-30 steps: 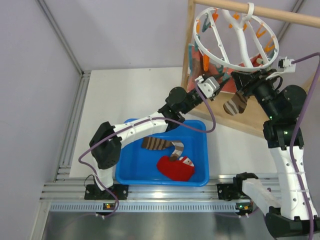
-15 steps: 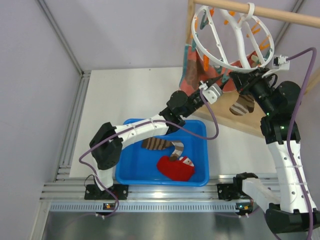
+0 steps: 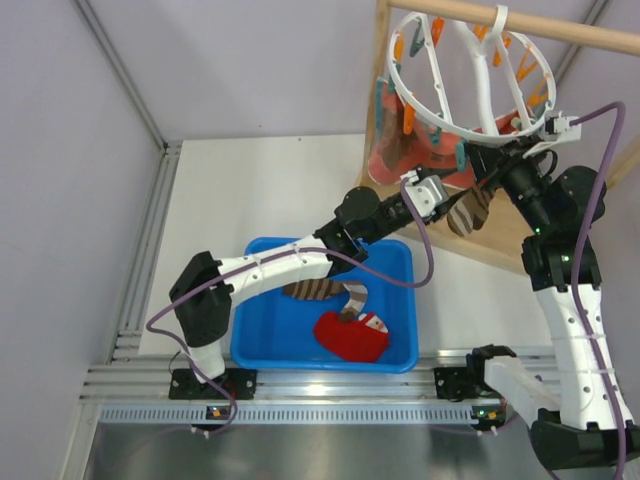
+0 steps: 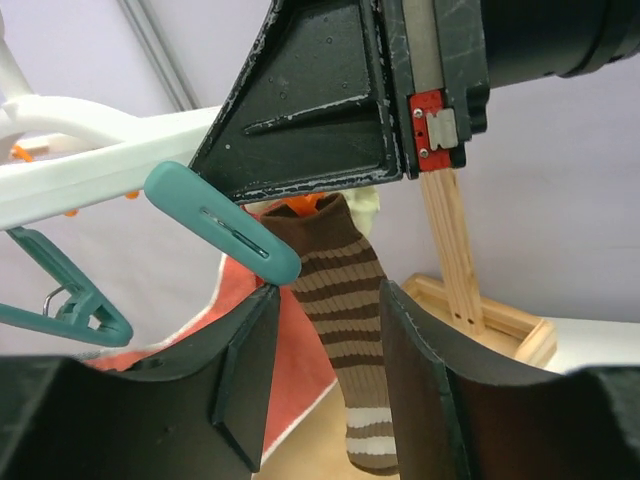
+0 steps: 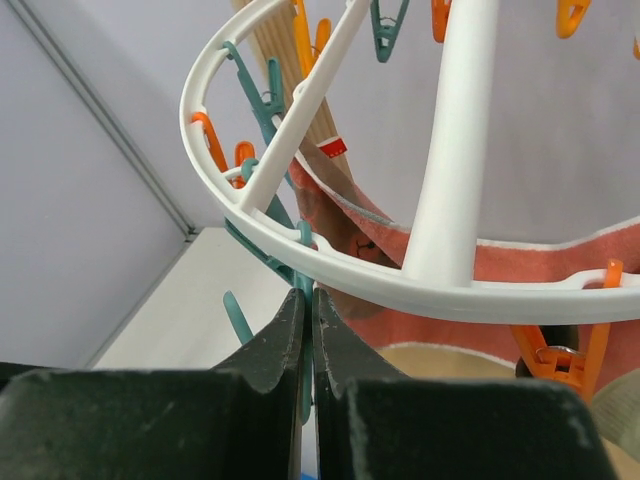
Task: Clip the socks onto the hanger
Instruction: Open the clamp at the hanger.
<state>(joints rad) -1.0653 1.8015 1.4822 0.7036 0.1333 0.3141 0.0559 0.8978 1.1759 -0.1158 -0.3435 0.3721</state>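
The hanger (image 3: 481, 80), a white ring with orange and teal clothespins, hangs from a wooden bar at the top right. My right gripper (image 3: 480, 172) is shut on a teal clothespin (image 5: 305, 292) under the ring's rim (image 5: 330, 255). A brown striped sock (image 3: 468, 212) hangs just below it; its top is hidden behind the gripper. My left gripper (image 3: 445, 197) is open beside that sock. In the left wrist view the sock (image 4: 345, 300) shows beyond the open left gripper (image 4: 325, 335), and a teal clothespin (image 4: 222, 224) touches the left finger's tip. Another brown striped sock (image 3: 312, 289) and a red Santa sock (image 3: 352, 336) lie in the blue bin (image 3: 400, 262).
The wooden frame stand (image 3: 378, 90) carries the hanger on its top bar; its base (image 3: 510, 250) lies under the right arm. Salmon-pink socks (image 3: 395, 155) hang from the ring's left side. A metal rail runs along the table's left edge (image 3: 140, 280).
The left arm has stretched farther right, up to the hanging sock. The hanger has swung and tilted. The sock swung right, then back left.
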